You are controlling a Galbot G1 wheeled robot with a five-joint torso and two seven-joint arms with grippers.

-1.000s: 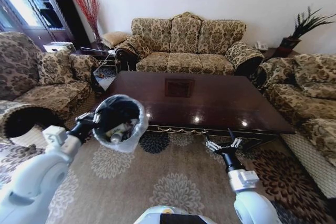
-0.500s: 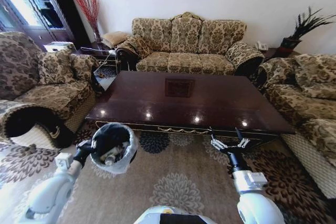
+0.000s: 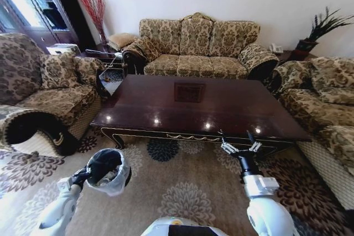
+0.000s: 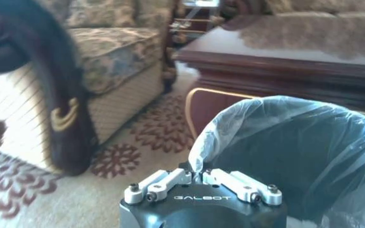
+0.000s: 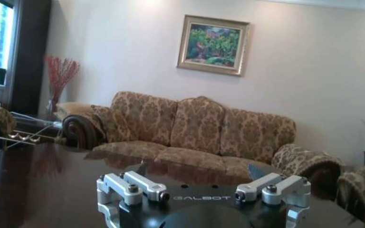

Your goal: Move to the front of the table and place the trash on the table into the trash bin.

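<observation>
Left tool (image 4: 198,176) is clamping, jaws closed, on the folded rim of the whitish translucent liner of the small round black trash bin (image 3: 106,171). Over the last second it has been carrying that bin down: from raised level with the table's near edge to low over the patterned carpet (image 3: 182,197) at the robot's left front. In the head view the bin is now sitting near the floor, well apart from the table, mouth up; something pale is lying inside against the liner, too small to identify.

Right tool (image 3: 239,148) is idling with fingers spread wide and nothing between them, hovering just short of the table's near edge on the right; it is barely shifting between frames.

Large low glossy dark brown wooden table (image 3: 199,106) with the square centre inlay is showing no litter on its top: only light reflections.

Farther back, the patterned sofa (image 3: 196,45) is standing against the wall.

Judgement: table looking cleared and bin coming down, so the collecting part is likely finished; this reads as setting the bin back on the floor. Whether the base is touching the carpet yet, I cannot tell.
</observation>
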